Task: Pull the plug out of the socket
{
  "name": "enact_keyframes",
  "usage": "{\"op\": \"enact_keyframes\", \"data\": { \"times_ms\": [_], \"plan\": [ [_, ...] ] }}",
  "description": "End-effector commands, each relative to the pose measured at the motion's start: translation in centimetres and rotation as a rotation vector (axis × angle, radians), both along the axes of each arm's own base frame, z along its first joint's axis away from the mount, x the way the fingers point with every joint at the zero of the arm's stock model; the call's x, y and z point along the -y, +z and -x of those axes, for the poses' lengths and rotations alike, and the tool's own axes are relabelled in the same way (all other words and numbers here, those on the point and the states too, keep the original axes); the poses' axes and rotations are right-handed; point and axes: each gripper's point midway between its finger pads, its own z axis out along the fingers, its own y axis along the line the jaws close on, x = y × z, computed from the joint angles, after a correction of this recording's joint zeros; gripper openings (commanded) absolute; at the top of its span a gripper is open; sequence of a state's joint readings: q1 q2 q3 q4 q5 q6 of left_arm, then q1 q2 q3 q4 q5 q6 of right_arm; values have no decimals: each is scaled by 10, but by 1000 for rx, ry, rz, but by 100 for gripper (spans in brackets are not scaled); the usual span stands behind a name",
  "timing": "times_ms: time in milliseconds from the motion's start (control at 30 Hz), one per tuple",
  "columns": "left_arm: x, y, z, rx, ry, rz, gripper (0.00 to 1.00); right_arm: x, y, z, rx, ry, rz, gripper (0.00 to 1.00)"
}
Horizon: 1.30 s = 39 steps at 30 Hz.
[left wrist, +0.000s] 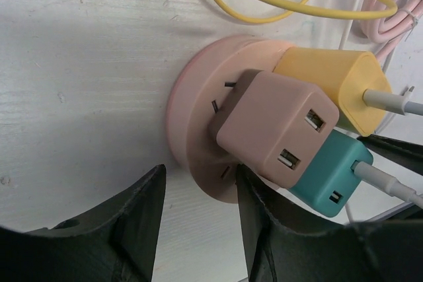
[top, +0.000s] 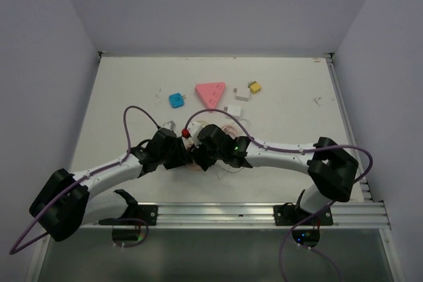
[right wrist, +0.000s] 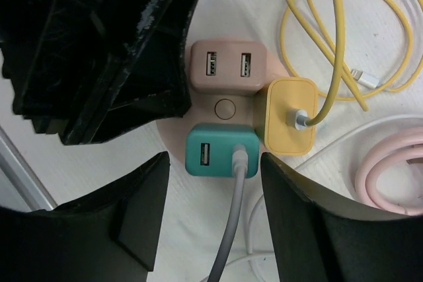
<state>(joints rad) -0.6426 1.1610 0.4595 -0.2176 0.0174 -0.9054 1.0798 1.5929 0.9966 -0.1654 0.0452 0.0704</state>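
Note:
A round pink socket [left wrist: 192, 117] lies on the white table and carries three plugs: a beige-pink one [left wrist: 277, 123], a yellow one [left wrist: 330, 87] and a teal one [left wrist: 327, 176]. My left gripper [left wrist: 198, 189] is open, its fingers astride the socket's near rim. In the right wrist view the socket [right wrist: 225, 107] shows from above. My right gripper [right wrist: 215, 176] is open, its fingers on either side of the teal plug [right wrist: 211, 150] and apart from it. In the top view both grippers [top: 185, 153] [top: 203, 152] meet over the socket and hide it.
A yellow cable [right wrist: 344, 31], a coiled pink cable [right wrist: 390, 163] and a grey cable [right wrist: 231, 229] lie around the socket. Further back lie a blue plug [top: 176, 100], a pink triangular socket [top: 210, 92], white adapters [top: 242, 94] and a yellow piece [top: 254, 87].

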Motion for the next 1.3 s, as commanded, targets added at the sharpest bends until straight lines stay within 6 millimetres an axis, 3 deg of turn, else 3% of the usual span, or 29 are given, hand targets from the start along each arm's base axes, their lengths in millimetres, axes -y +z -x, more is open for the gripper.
{"op": "enact_keyframes", "data": {
  "times_ms": [0,233,600,700,733,833,1067,1267],
  "plan": [
    [-8,-11,-2,-5,36,-38,49,-6,-2,-17,54,-88,-40,60],
    [-12,-15,0,-19,50,-54,48,7,-13,-23,67,-167,8,57],
    [-12,-19,0,-37,50,-65,46,-12,-16,-17,24,-124,-55,54],
    [-14,-23,1,-51,55,-82,43,-14,-16,-17,23,-126,-58,37],
    [-17,-26,3,-64,61,-98,42,-13,-15,-17,23,-129,-63,24],
    [-25,-34,8,-97,79,-136,39,-13,-7,-16,28,-132,-82,1],
    [-34,-50,19,-156,87,-216,33,-24,34,-16,41,-128,-206,0],
    [-32,-54,22,-177,75,-266,31,-28,52,-22,77,-151,-274,0]
  ]
}}
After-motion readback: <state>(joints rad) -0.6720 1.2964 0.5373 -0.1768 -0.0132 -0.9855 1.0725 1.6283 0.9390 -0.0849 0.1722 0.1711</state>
